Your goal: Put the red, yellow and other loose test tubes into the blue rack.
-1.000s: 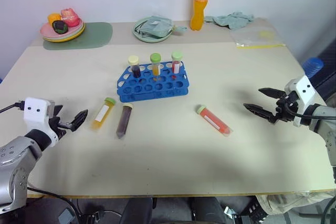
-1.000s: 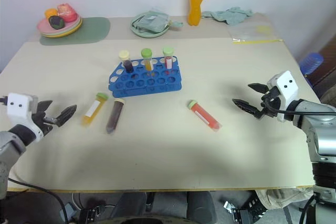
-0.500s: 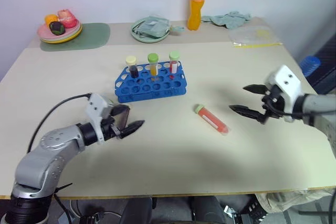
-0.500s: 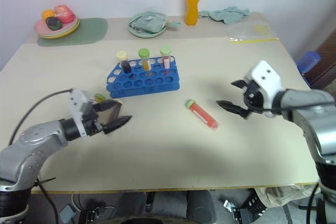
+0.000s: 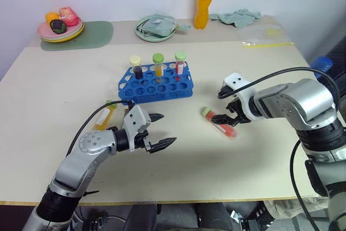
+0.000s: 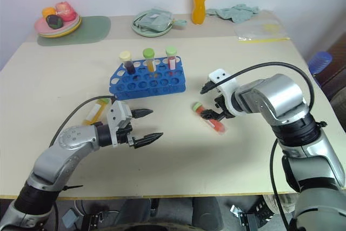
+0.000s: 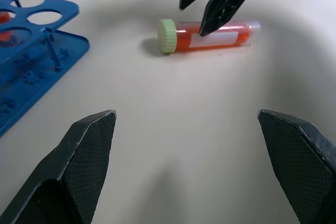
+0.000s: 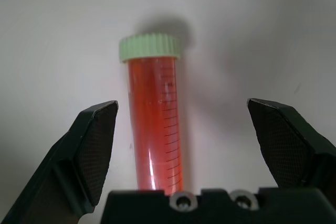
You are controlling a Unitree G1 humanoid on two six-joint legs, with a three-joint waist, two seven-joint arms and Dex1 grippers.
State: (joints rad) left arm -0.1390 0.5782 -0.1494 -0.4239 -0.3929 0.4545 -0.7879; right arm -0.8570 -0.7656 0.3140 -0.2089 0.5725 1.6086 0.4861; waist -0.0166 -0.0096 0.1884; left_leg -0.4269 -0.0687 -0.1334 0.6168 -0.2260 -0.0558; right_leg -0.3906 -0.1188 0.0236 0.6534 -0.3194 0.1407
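Note:
The blue rack point(image 5: 155, 84) stands mid-table with three capped tubes upright in its back row. A red test tube point(image 5: 220, 124) with a green cap lies on the table to the right of the rack. My right gripper point(image 5: 222, 107) points down over it, open, with the red test tube point(image 8: 155, 129) between its spread fingers and untouched. A yellow test tube point(image 5: 105, 116) lies left of the rack, partly behind my left arm. My left gripper point(image 5: 161, 130) hovers open and empty in front of the rack, pointing at the red test tube point(image 7: 210, 35).
Along the far edge are a plate of food point(image 5: 60, 25) on a green mat, a green plate with a cloth point(image 5: 157, 28), an orange drink bottle point(image 5: 203, 4), another cloth point(image 5: 238, 19) and a plastic bag point(image 5: 267, 35). Cables arc over both arms.
My left gripper has swung right, from the table's left side to in front of the rack. The right gripper has moved left and tipped down over the red tube. Both stayed open.

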